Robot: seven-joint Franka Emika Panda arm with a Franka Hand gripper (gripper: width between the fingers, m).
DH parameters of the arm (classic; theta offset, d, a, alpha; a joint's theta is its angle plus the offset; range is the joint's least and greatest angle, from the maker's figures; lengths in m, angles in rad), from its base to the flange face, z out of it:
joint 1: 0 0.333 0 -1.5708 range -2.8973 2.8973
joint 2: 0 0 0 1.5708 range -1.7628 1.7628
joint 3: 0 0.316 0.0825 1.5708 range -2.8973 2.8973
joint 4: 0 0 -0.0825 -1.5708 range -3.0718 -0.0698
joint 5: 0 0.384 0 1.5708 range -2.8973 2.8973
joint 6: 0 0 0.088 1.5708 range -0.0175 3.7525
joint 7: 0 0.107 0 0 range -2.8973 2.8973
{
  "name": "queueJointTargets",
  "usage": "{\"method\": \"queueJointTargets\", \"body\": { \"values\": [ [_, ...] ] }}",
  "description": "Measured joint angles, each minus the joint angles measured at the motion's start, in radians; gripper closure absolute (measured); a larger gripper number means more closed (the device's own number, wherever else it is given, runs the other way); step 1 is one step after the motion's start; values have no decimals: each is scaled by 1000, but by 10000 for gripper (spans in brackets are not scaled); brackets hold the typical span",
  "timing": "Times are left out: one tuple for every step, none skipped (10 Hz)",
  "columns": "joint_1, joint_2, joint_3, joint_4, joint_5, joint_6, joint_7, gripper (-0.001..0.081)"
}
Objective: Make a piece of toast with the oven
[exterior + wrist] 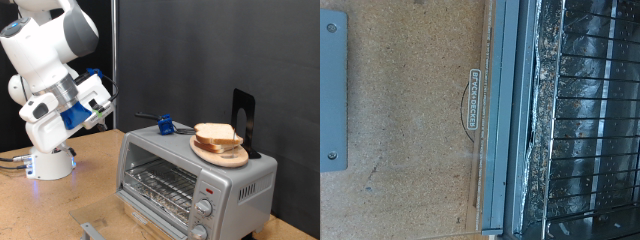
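Table (60,205): a chipboard surface is seen, on which the arm's base and the oven stand.
Arm (45,50): it is raised at the exterior view's left, well apart from the oven's top, with the hand tilted toward the oven.
Oven (195,180): it sits at the exterior view's lower right; the glass door (470,110) is seen let down flat in the wrist view, with the wire rack (585,120) exposed beside it. The opening of the door is judged done.
Rack contents: no bread is seen on the visible part of the rack, only crumbs along its edge; loading is judged not yet done.
Round wooden plate (218,156): it rests on the oven's top, toward the exterior view's right.
Piece of toast (217,133): it lies on the plate as part of a small stack of slices, untouched by the gripper.
Gripper (100,100): it hangs above the table, near the oven's left end and apart from the bread. Nothing is seen between its fingers; they stand wide open, and they are not visible in the wrist view.
Knobs (205,205): their setting is too small to be read.
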Motion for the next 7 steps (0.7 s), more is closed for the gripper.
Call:
{"method": "queueJointTargets", "body": {
  "values": [
    [5,-1,1,1,21,2,-30,-3],
    [19,-11,10,2,60,9,-70,-3],
    [39,-34,29,3,81,11,-85,-3],
    [54,-58,53,3,82,12,-87,-3],
    [64,-80,85,-1,63,36,-90,-3],
    [72,-101,122,-6,36,70,-90,-3],
    [80,-120,159,-8,3,84,-89,-3]
  ]
}}
